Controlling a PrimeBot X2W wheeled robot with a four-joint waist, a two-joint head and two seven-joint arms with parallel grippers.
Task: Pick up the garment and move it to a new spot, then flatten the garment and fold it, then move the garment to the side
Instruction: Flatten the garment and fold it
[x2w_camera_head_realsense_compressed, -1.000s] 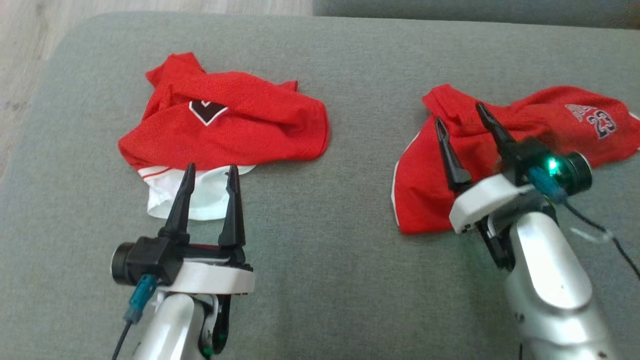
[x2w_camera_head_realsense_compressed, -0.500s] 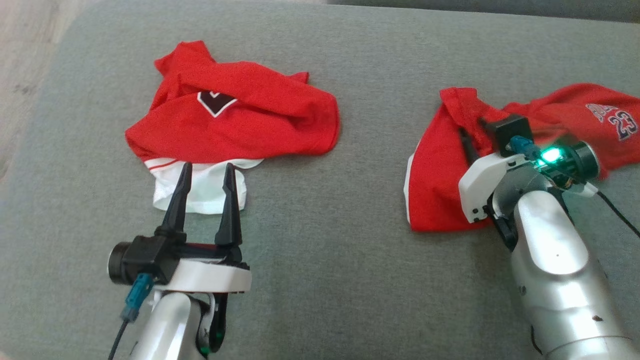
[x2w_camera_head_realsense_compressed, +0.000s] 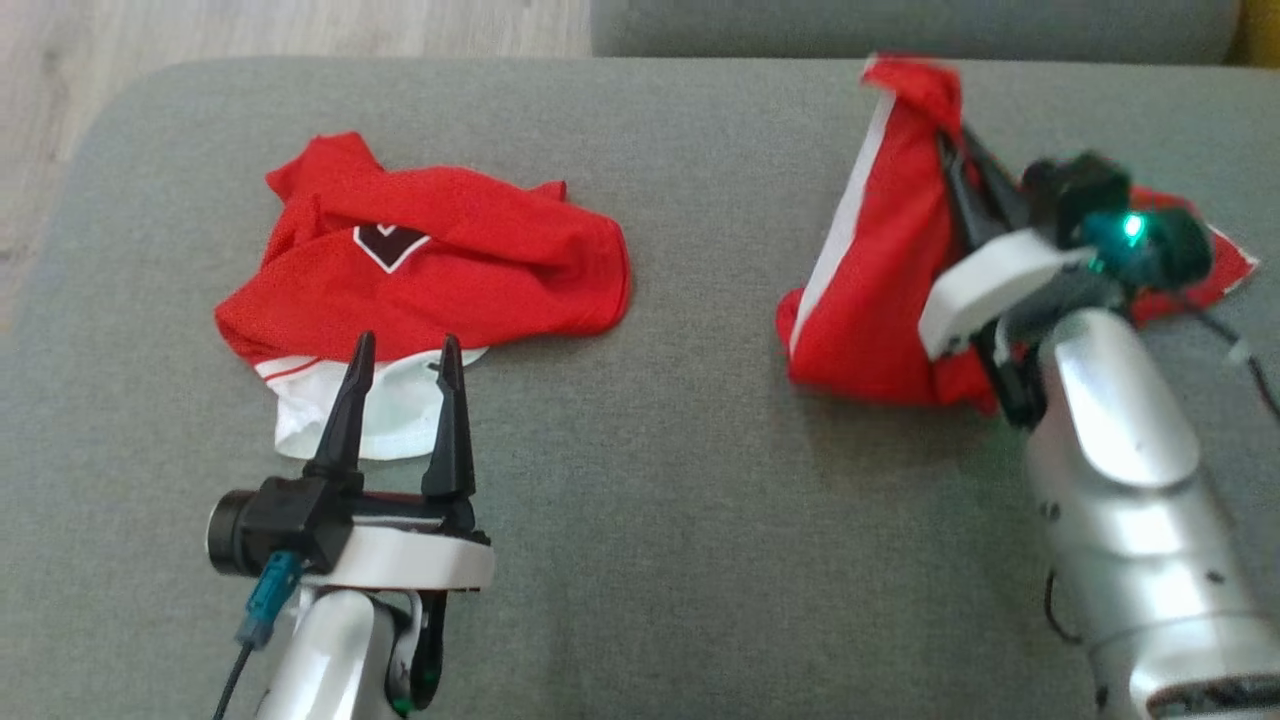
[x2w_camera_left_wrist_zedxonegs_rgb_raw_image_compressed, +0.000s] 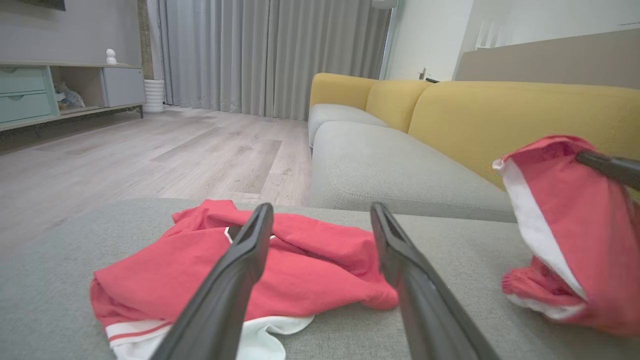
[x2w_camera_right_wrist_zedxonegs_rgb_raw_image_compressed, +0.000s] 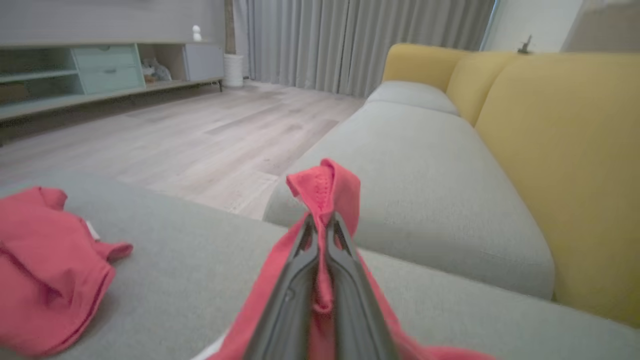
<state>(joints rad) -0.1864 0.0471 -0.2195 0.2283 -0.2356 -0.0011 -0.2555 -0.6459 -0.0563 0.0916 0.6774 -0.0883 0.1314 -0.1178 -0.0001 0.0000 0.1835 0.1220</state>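
Two red garments lie on a grey cushion (x2w_camera_head_realsense_compressed: 640, 500). The right-hand garment (x2w_camera_head_realsense_compressed: 870, 260), red with a white side stripe, hangs in a peak from my right gripper (x2w_camera_head_realsense_compressed: 955, 150), which is shut on a fold of its cloth (x2w_camera_right_wrist_zedxonegs_rgb_raw_image_compressed: 325, 187) above the cushion; its lower part still rests on the cushion. In the right wrist view the right gripper (x2w_camera_right_wrist_zedxonegs_rgb_raw_image_compressed: 322, 222) pinches the fabric between closed fingers. In the left wrist view this garment (x2w_camera_left_wrist_zedxonegs_rgb_raw_image_compressed: 575, 215) hangs at the right. My left gripper (x2w_camera_head_realsense_compressed: 405, 345) is open and empty, its tips over the white hem of the other red garment (x2w_camera_head_realsense_compressed: 450, 270).
The left red garment (x2w_camera_left_wrist_zedxonegs_rgb_raw_image_compressed: 300, 280) has a black diamond patch and white hem and lies crumpled. A grey-and-yellow sofa (x2w_camera_left_wrist_zedxonegs_rgb_raw_image_compressed: 500, 120) stands beyond the cushion's far edge, with wooden floor (x2w_camera_head_realsense_compressed: 300, 30) to the left. Bare cushion lies between the garments.
My right gripper has shut on the right garment and raised it into a peak off the cushion. The left gripper has stayed open in place. The head camera has shifted.
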